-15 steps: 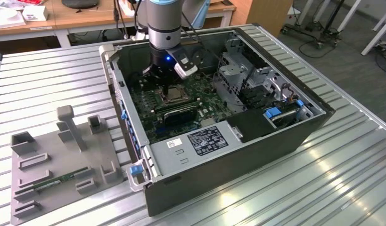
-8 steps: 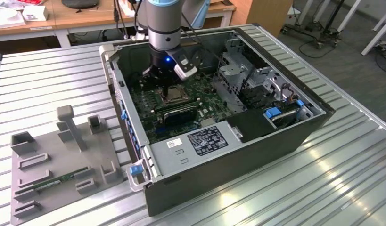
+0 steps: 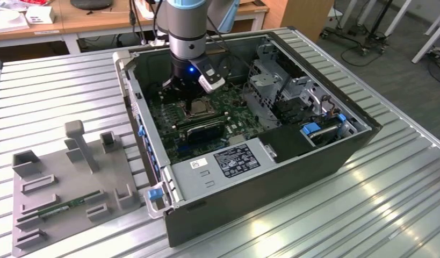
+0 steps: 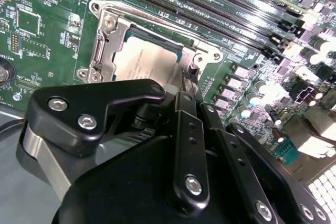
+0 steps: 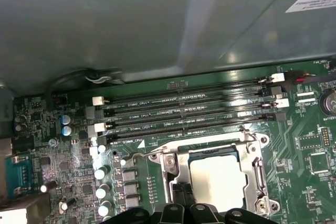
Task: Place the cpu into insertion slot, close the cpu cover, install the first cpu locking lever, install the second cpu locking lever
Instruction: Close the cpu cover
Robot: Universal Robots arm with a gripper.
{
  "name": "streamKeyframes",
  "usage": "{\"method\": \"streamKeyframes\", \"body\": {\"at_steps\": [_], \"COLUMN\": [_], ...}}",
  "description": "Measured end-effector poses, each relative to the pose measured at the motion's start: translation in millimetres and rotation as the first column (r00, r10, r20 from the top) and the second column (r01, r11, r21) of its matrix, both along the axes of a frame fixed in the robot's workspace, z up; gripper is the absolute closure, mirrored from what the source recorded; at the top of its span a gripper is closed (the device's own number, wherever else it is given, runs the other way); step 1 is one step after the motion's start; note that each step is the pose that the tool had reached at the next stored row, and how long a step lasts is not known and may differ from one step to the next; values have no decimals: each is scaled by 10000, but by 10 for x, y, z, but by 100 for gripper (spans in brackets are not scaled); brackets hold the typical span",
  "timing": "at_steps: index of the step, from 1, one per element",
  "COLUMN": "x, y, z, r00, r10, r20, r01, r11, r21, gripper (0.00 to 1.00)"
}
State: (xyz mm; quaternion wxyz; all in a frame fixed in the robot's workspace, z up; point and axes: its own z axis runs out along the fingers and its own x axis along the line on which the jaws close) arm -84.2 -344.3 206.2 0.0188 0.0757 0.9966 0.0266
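The black gripper (image 4: 185, 80) hides one side of the cpu (image 4: 142, 59). Its jaws are squeezed together at the edge of the silvery cpu cover (image 4: 105, 45); they pinch nothing. The shiny, pale, square cpu lies flat inside that frame on the green board (image 4: 47, 51).

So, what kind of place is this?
Probably a robotics lab or test workshop: a robot arm reaches into an open computer case on a ribbed metal table, with wooden office desks behind.
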Motion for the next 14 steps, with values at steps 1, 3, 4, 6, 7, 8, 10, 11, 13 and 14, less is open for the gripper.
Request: {"method": "streamKeyframes", "body": {"at_steps": [1,3,4,6,7,8,10,11,13,14], "x": [0,0,0,0,0,0,0,0,0,-1], "y": [-1,-1,-1,-1,-1,0,-1,-1,-1,-1], "z": [-5,-5,-5,-6,-7,-13,-28,-35,-47,-55], "r00": [10000,10000,10000,10000,10000,10000,10000,10000,10000,10000], "r10": [1,2,3,2,2,2,3,3,3,3], "r20": [-1,-2,-3,-2,-2,2,0,1,0,1], "r01": [-1,-2,-3,-2,-2,-2,-3,-3,-3,-3], "r11": [10000,10000,10000,10000,10000,10000,10000,10000,10000,10000], "r21": [0,-3,-3,-2,-2,3,0,0,-1,-1], "gripper": [89,89,89,89,89,89,89,89,89,89]}}
